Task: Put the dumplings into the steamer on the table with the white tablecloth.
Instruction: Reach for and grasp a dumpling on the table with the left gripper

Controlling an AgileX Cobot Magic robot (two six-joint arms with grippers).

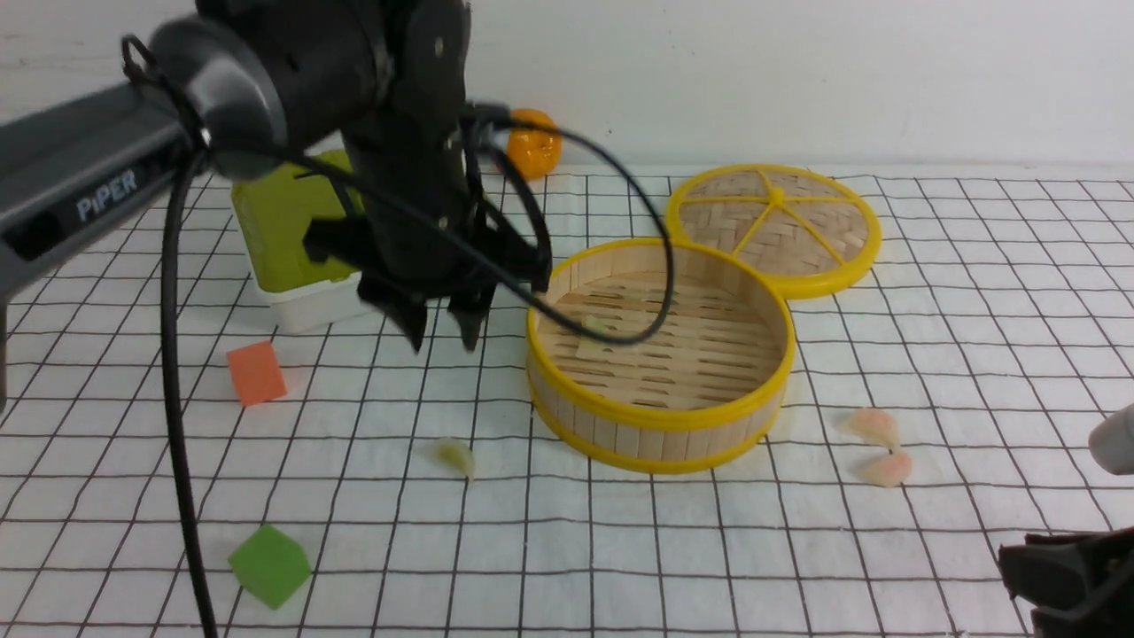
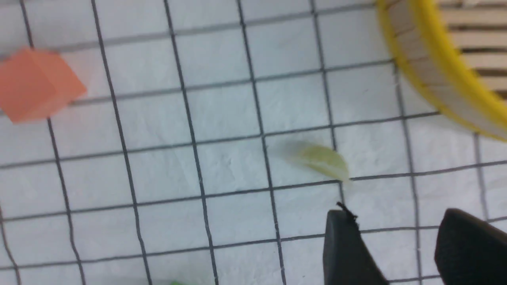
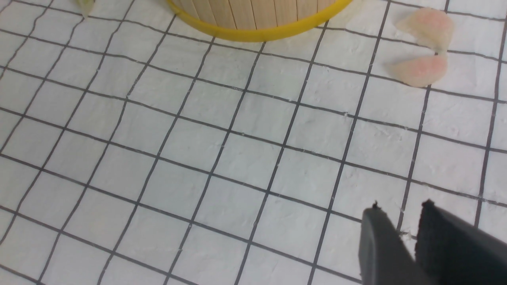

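The steamer [image 1: 660, 416] stands mid-table on the white tablecloth [image 1: 620, 549]. A pale yellow-green dumpling [image 1: 595, 326] seems to lie on its slatted floor, partly behind a cable. Another yellow-green dumpling [image 1: 456, 456] lies on the cloth left of the steamer, and shows in the left wrist view [image 2: 324, 161]. Two pink dumplings [image 1: 873, 425] [image 1: 889, 468] lie right of the steamer, also in the right wrist view [image 3: 427, 27] [image 3: 420, 70]. My left gripper [image 1: 440, 339] hovers open and empty left of the steamer [image 2: 435, 79], above that dumpling. My right gripper [image 3: 402, 211] is partly open and empty, near the front right.
The woven lid [image 1: 773, 226] lies behind the steamer. An orange cube [image 1: 256, 373] and a green cube [image 1: 269, 564] sit at the left. A green-and-white box [image 1: 292, 248] and an orange fruit [image 1: 534, 146] stand at the back by the wall.
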